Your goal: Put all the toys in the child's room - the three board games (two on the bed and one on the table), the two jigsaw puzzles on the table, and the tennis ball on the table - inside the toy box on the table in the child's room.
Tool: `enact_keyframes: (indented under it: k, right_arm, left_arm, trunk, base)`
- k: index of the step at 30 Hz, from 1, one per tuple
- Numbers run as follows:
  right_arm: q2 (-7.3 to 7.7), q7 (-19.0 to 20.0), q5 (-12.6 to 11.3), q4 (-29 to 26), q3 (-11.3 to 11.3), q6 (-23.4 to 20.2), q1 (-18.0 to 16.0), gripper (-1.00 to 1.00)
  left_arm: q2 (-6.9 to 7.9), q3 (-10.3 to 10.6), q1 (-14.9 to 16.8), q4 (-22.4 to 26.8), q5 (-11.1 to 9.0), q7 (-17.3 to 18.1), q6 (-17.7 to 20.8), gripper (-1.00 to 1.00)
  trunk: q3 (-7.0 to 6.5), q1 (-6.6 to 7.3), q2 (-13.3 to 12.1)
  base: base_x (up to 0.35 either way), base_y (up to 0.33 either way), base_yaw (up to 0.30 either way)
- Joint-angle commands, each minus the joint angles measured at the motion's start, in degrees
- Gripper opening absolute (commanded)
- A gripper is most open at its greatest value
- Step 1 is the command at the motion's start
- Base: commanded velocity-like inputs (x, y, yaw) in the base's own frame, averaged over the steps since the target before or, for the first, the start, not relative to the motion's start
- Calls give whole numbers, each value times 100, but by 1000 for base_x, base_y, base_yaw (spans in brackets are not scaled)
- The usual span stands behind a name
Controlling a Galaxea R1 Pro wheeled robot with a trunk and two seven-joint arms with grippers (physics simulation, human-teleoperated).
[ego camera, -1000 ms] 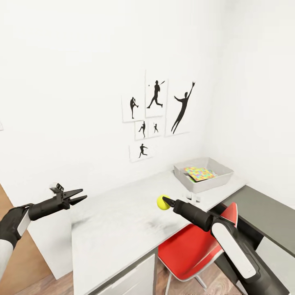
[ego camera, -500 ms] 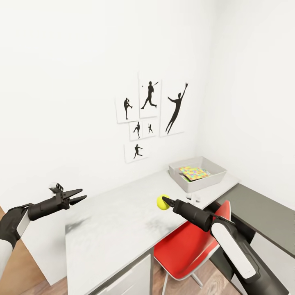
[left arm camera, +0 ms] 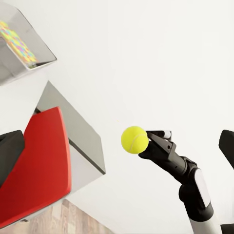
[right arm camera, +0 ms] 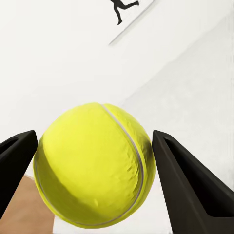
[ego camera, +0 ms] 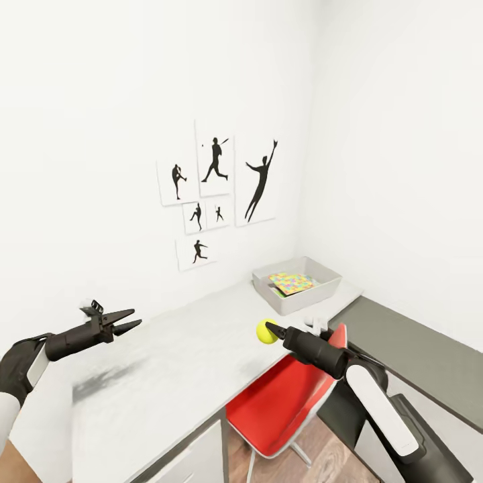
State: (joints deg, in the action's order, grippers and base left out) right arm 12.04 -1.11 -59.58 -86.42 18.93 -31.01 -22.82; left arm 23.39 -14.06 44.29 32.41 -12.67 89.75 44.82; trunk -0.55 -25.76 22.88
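Note:
My right gripper [ego camera: 268, 329] is shut on the yellow tennis ball [ego camera: 266, 331], holding it in the air above the front edge of the pale grey table [ego camera: 188, 342]. In the right wrist view the tennis ball [right arm camera: 95, 165] sits between the two dark fingers [right arm camera: 187, 180]. The toy box [ego camera: 302, 300] stands at the table's far right end near the corner, with a jigsaw puzzle [ego camera: 290, 282] lying inside. My left gripper [ego camera: 129, 322] hovers open over the table's left end, with nothing in it. The left wrist view shows the tennis ball [left arm camera: 134, 140] and the toy box [left arm camera: 19, 68].
A red chair [ego camera: 282, 402] is tucked under the table below my right arm. A dark grey counter [ego camera: 402, 342] runs along the right wall. Black baseball-player pictures [ego camera: 215, 194] hang on the wall behind the table. Wood floor [ego camera: 335, 449] shows beneath.
The whole picture has slid left, so the camera has turned right. Both grippers keep their pose in the view, and the right one still holds the ball.

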Motion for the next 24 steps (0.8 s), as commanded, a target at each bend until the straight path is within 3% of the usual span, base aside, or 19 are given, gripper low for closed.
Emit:
enact_keyframes:
  k: [1, 13, 24]
  right_arm:
    - [4, -12, -28, 1, 6, -10, -3, -100]
    - [-10, -26, 5, 11, 18, -1, -3, -100]
    - [-7, -30, -10, -16, -4, 15, -3, -100]
  left_arm:
    - [0, -6, 1, 2, 10, 25, 61, 100]
    - [-9, 0, -2, 2, 10, 25, 62, 100]
    - [-21, 0, 0, 2, 10, 14, 62, 100]
  trunk:
    - [0, -2, 4]
    - [-4, -2, 4]
    - [-4, -2, 4]
  base:
    - [0, -292, -100]
    - [11, -300, -17]
    - [184, -152, 0]
